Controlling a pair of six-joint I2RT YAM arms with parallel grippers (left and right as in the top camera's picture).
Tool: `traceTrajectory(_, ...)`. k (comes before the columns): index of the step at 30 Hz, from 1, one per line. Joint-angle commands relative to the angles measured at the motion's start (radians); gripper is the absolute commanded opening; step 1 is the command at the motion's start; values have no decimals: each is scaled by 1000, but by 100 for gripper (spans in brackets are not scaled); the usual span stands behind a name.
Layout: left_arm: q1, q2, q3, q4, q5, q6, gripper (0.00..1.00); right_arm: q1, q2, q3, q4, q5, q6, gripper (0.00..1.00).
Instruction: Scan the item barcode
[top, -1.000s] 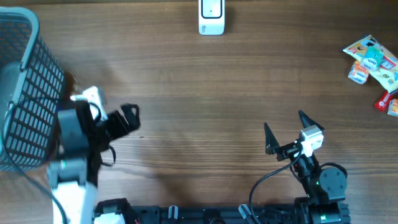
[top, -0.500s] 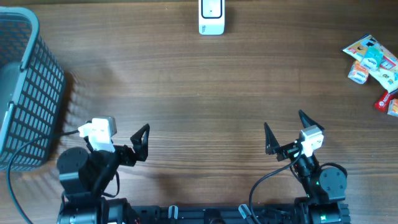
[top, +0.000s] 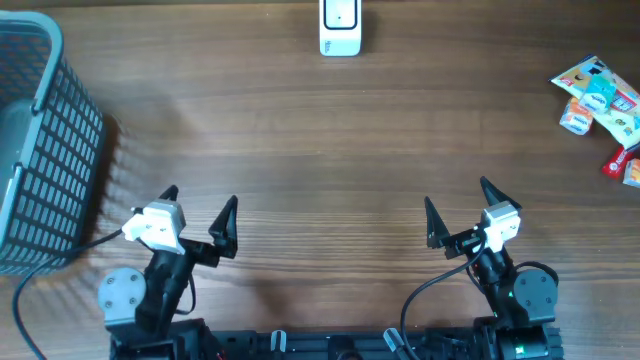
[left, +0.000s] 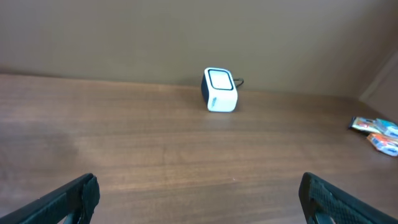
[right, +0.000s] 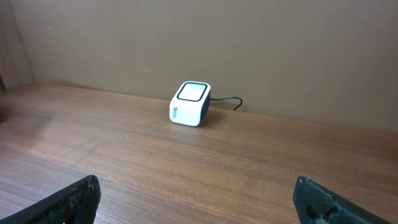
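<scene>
As seen from above, wooden table (top: 320, 130), brown and wide, fills the view. Grey mesh basket (top: 50, 150) at the far left, cut off by the frame edge. Left gripper (top: 200, 196) and right gripper (top: 456, 192) low at the near edge, well apart, each with jaws spread wide, clamping nothing. White scanner (top: 340, 27) upright at the middle of the far edge, thin cable (right: 227, 101) trailing behind. Snack packets (top: 600, 105) heaped at the far right, well apart from both grippers and from the scanner.
</scene>
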Motion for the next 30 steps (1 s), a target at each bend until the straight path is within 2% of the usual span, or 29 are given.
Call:
traceTrajectory(1,1,-72,-113,136,-5,-51,100,6,-10,-1,3,6,-6,100)
traceTrajectory(7,1,-154,-220,253,-5,-50,100,6,-10,-1,3,6,-6,100)
traceTrajectory(17,-20,-154,-332,394,-23,-50,100,6,-10,-1,3,6,-6,100)
traceTrajectory(24,-61,-154,-335,336,-192,-99,100,6,-10,-1,3,6,-6,100)
traceTrajectory(30,-62,-154,-335,275,-233,-98,100,6,-10,-1,3,6,-6,100)
